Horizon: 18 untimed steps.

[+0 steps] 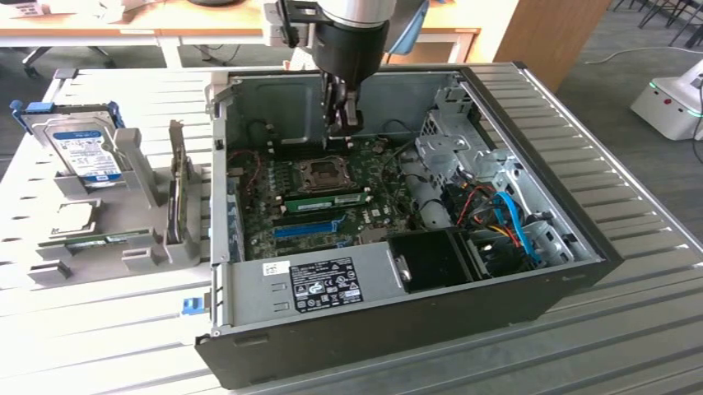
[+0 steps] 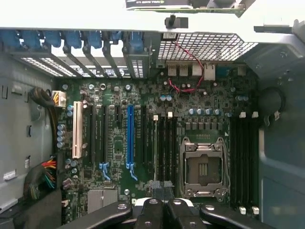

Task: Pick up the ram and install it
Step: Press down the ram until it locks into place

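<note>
**Exterior view and wrist view: ram in a motherboard slot, gripper closed above the board**

Exterior view: the open computer case (image 1: 528,296) lies on its side on a slatted table (image 1: 615,362). The ram (image 1: 329,200) is a thin, narrow green stick. It stands on its long edge in a slot on the motherboard (image 1: 258,214), just beside the empty CPU socket (image 1: 326,173) and between that socket and the long blue slot (image 1: 304,229). Its upward face reads green with darker patches; chips and label are too small to make out.

The gripper (image 1: 342,130) hangs inside the case over the rear part of the board, above the socket and apart from the ram. Its fingers are pressed together with nothing between them.

Wrist view: the ram (image 2: 156,148) appears edge-on as a slim line in the bank of dark slots next to the socket. The closed gripper (image 2: 162,193) sits over the near end of those slots.

A hard drive (image 1: 88,152) with a blue label stands in a grey rack at the exterior view's left, outside the case.
</note>
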Motion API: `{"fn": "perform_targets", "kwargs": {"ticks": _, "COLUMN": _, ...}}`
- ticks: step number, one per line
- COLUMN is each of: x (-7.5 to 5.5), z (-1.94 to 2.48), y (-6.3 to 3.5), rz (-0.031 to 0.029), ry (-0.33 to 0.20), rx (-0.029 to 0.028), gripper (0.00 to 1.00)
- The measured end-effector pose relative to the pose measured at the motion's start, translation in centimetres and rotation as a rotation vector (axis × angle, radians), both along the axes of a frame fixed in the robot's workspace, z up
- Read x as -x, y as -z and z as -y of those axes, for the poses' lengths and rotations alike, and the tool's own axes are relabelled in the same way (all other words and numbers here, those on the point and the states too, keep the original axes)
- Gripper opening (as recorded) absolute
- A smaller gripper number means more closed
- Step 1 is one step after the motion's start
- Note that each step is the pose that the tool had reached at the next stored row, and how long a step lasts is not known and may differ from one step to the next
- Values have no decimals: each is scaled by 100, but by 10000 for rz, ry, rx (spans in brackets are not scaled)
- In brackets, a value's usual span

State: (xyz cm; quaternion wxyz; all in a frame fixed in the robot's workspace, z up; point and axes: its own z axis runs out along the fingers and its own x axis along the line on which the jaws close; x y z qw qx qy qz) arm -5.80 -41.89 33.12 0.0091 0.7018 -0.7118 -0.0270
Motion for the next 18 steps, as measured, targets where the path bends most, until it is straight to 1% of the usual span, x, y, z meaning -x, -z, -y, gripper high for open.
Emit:
{"fn": "perform_targets", "kwargs": {"ticks": 8, "x": -89, "z": 13, "y": 0, "rz": -27, "ry": -2, "rx": -1, "gripper": 11}}
{"fn": "perform_targets", "kwargs": {"ticks": 16, "x": -95, "z": 13, "y": 0, "rz": -23, "ry": -2, "rx": -3, "gripper": 11}}
{"fn": "perform_targets", "kwargs": {"ticks": 18, "x": -95, "z": 13, "y": -13, "rz": -21, "ry": -3, "rx": 1, "gripper": 11}}
